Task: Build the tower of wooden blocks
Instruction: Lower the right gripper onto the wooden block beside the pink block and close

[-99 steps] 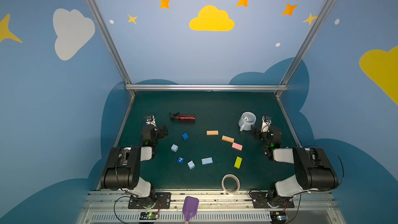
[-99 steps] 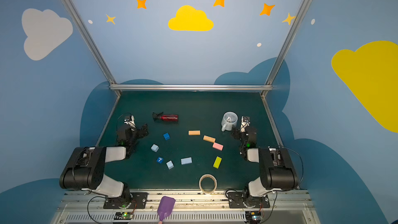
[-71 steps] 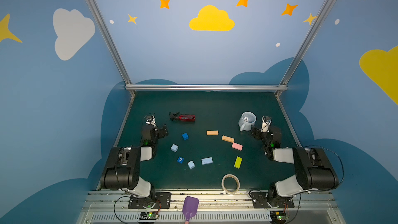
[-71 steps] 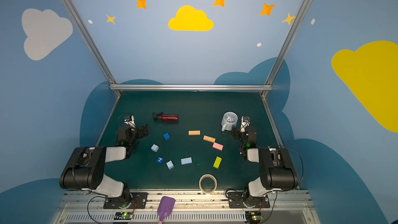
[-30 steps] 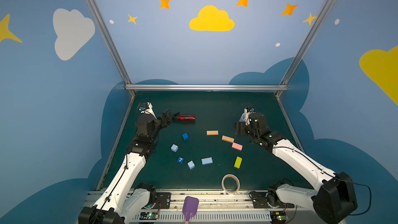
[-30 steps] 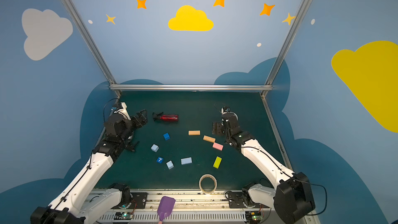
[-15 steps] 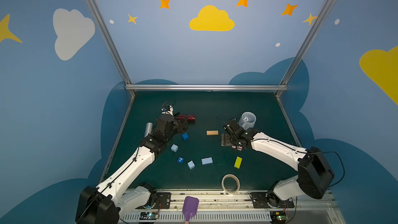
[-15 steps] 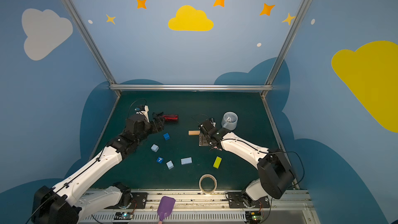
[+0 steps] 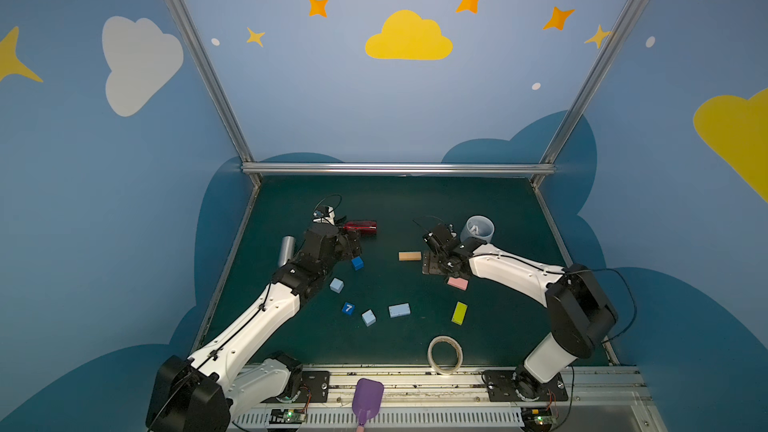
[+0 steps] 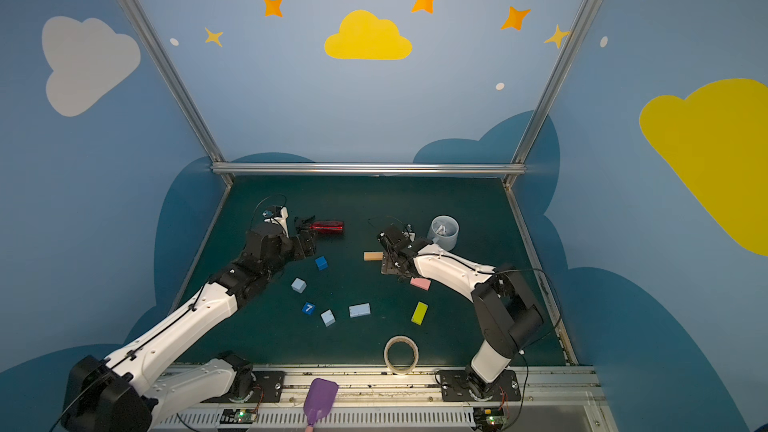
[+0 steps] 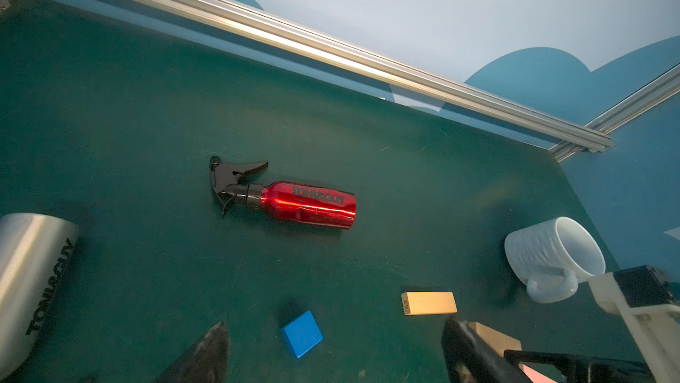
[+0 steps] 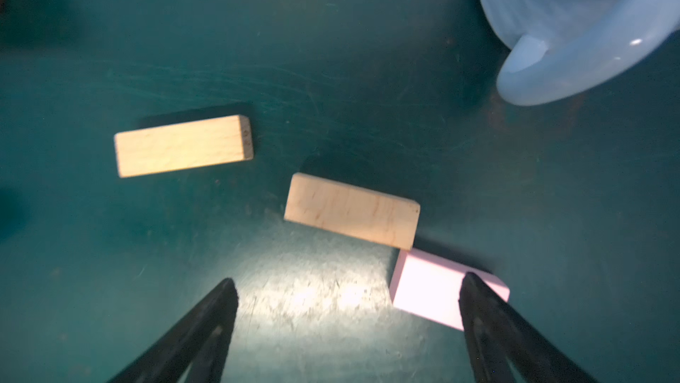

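The wood blocks lie scattered, with no tower standing. My left gripper (image 9: 351,243) (image 11: 335,326) is open just behind the dark blue cube (image 9: 357,263) (image 11: 301,333). My right gripper (image 9: 434,261) (image 12: 348,281) hangs open and empty over bare mat between one orange block (image 9: 409,256) (image 12: 184,145) and the pink block (image 9: 457,283) (image 12: 427,289); a second orange block (image 12: 351,208) lies just ahead of it. Nearer the front sit a light-blue cube (image 9: 336,285), the "7" cube (image 9: 348,308), another light-blue cube (image 9: 368,317), a light-blue rectangle (image 9: 399,310) and a yellow-green one (image 9: 459,312).
A red spray bottle (image 9: 360,226) lies behind my left gripper and a silver can (image 9: 286,250) lies at its left. A pale blue mug (image 9: 480,228) stands behind my right gripper. A tape roll (image 9: 445,354) lies at the front edge, a purple scoop (image 9: 367,398) on the rail.
Both arms have unfolded from the table's sides and reached inward, the left to the dark blue cube, the right to the orange and pink blocks. Both grippers stay open; no block has moved.
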Action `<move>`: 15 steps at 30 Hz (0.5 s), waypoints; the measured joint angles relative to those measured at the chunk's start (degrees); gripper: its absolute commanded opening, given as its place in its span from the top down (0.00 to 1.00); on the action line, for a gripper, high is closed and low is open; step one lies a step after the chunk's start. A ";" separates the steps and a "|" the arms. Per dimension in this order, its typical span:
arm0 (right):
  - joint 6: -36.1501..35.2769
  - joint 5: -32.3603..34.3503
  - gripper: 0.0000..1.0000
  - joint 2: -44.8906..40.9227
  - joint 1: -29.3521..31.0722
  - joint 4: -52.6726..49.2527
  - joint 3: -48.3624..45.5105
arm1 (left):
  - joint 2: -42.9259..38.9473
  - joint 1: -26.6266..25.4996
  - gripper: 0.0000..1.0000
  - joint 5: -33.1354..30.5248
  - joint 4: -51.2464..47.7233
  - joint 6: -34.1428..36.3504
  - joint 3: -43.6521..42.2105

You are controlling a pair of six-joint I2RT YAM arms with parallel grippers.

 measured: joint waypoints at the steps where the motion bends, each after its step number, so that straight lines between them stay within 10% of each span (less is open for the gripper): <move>1: 0.07 -0.11 0.08 0.68 -0.42 0.11 0.20 | 0.00 0.00 0.10 -0.02 0.00 0.17 0.00; 15: 1.07 -2.54 0.08 4.44 -3.19 1.75 0.31 | 1.60 0.00 0.10 -1.53 0.28 1.51 -0.31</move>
